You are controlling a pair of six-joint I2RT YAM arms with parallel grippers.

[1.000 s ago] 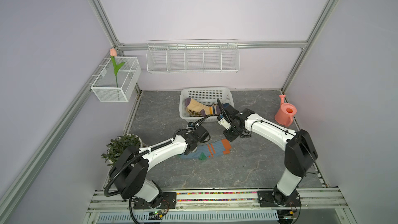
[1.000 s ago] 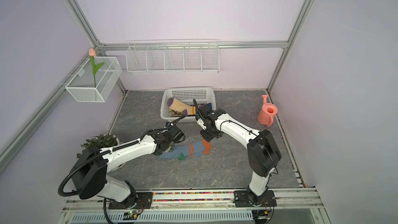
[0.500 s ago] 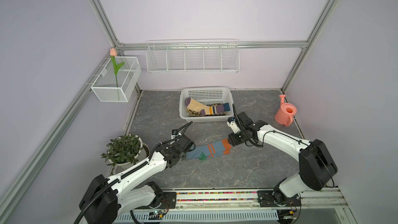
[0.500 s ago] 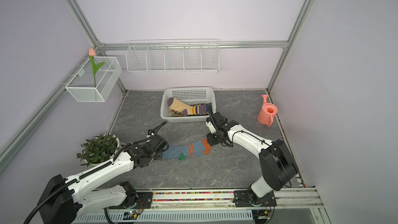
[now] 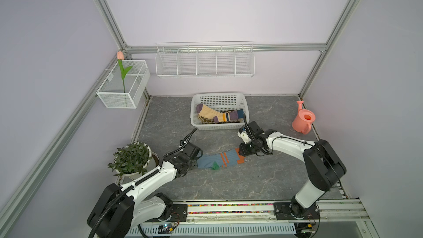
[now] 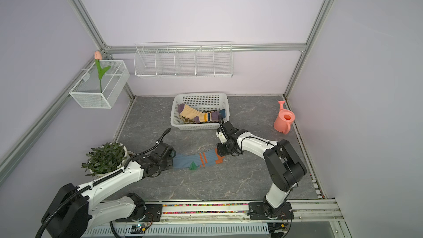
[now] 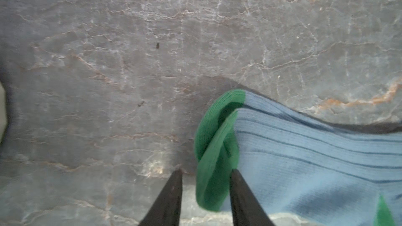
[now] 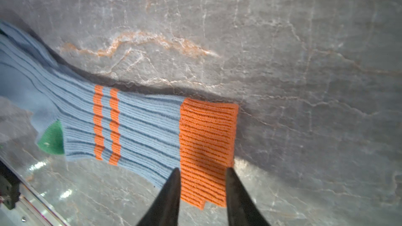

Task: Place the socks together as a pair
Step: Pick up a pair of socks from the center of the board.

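Blue socks (image 5: 219, 161) (image 6: 196, 160): these lie flat on the grey marbled table (image 5: 229, 186), stretched between the two grippers. They are in front of the white basket (image 5: 219, 98) and apart from it.
Toe end: in the left wrist view, two layers of green toe (image 7: 215, 148) overlap, one on the other.
Cuff end: the orange cuff (image 8: 206, 131) lies flat on the table, with two orange stripes further along the leg.
Left gripper (image 7: 204, 172): low over the toe end, with its fingers (image 7: 171, 192) a little apart. One tip is on bare table and the other at the toe's edge. The toe lies between them, unpinched.
Right gripper (image 8: 202, 170): low over the cuff, with its fingers (image 8: 237, 192) a little apart and straddling the cuff. The fabric lies flat and nothing is gripped.
Basket contents: a cream striped sock (image 5: 217, 115) lies on top of brown patterned socks (image 5: 206, 120).
Surroundings: a potted plant (image 5: 130, 159) stands beside the left arm. A pink watering can (image 5: 303, 120) stands at the table's right edge.
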